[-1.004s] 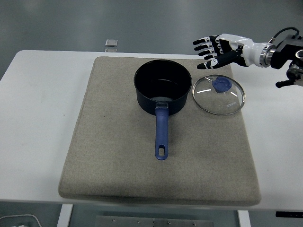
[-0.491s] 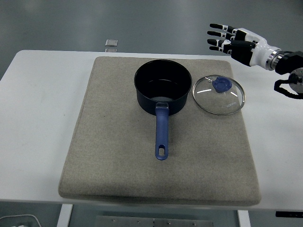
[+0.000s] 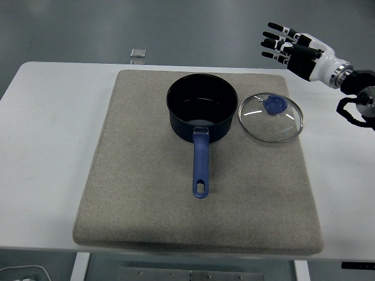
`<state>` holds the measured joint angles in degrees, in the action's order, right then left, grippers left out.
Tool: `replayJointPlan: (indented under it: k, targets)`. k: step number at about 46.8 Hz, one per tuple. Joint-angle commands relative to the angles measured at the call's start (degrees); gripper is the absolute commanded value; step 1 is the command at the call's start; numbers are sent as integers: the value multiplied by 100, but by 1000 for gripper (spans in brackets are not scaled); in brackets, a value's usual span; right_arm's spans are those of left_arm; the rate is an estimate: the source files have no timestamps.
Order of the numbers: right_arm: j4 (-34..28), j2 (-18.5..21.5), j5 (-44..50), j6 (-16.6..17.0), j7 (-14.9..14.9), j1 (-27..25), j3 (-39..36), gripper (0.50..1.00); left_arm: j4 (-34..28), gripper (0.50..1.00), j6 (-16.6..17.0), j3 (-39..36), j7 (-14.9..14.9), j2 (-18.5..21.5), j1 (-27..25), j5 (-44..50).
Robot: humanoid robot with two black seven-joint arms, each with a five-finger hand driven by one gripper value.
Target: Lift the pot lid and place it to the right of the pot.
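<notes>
Pot: a dark blue saucepan (image 3: pixel 202 110) stood uncovered on the upper middle of the mat, its inside dark and bare apart from a pale glint near the bottom wall.
Pot handle: a blue handle (image 3: pixel 200 164) ran from the pot's near side straight down the frame toward the table's near edge, with a hanging slot at its tip.
Pot lid: the glass lid (image 3: pixel 271 117) lay flat on the mat just to the right of the pot, knob up, its metal rim close beside the pot's wall; whether the two touched could not be told.
Lid knob: a blue knob (image 3: pixel 273 105) sat at the lid's centre, with nothing holding it.
Right hand: the black-and-white hand (image 3: pixel 291 44) was in the upper right of the frame, above and well apart from the lid, fingers spread straight and pointing left, holding nothing.
Right arm: the forearm entered from the right edge, a white wrist section leading to black joints.
Mat: a grey-beige felt mat (image 3: pixel 146 199) covered most of the table's middle, carrying both pot and lid.
Table: the white table (image 3: pixel 41 146) showed bare to the left and right of the mat.
Small object: a small pale square thing (image 3: pixel 138 54) lay beyond the table's far edge, upper left of centre; too small to identify.
</notes>
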<state>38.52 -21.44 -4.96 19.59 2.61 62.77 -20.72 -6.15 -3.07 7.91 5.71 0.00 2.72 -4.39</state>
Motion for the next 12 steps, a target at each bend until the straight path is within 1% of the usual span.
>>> replayJointPlan:
  k: [1,12]
  targets:
    - [-3,-9,4,36,2,7,-11,911,0,1000,0,0,0,0,0,0]
    - [-3,-1,4,-16,2,-37,-29,911,0,1000,0,0,0,0,0,0]
